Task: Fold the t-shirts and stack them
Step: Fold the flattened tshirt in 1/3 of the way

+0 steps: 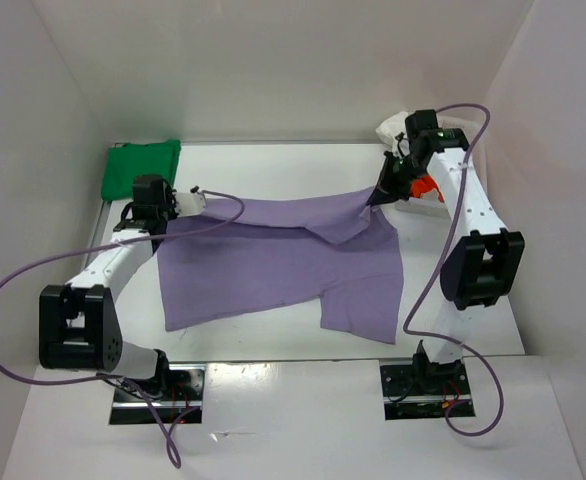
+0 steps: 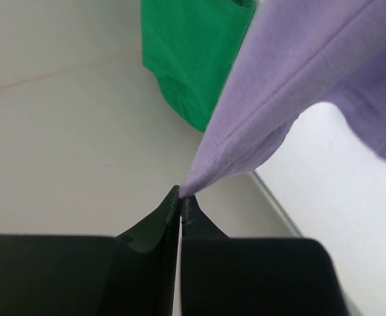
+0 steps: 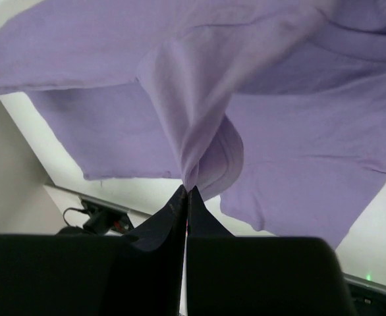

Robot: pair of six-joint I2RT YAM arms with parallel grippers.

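Note:
A lavender-purple t-shirt [image 1: 283, 265] is spread over the middle of the table, its far edge lifted and stretched between both grippers. My left gripper [image 1: 195, 199] is shut on the shirt's far left corner [image 2: 199, 171]. My right gripper [image 1: 381, 196] is shut on the far right corner, where the cloth [image 3: 193, 151] bunches at the fingertips. A folded green t-shirt [image 1: 141, 167] lies at the far left corner of the table, also in the left wrist view as green cloth [image 2: 190, 52]. Orange-red cloth [image 1: 425, 186] and white cloth [image 1: 393, 126] show behind the right arm.
A white mesh basket [image 1: 443, 205] stands at the far right behind the right wrist. White walls enclose the table on three sides. Purple cables [image 1: 33, 275] loop off both arms. The table's raised rim [image 2: 275, 204] runs just past the left gripper.

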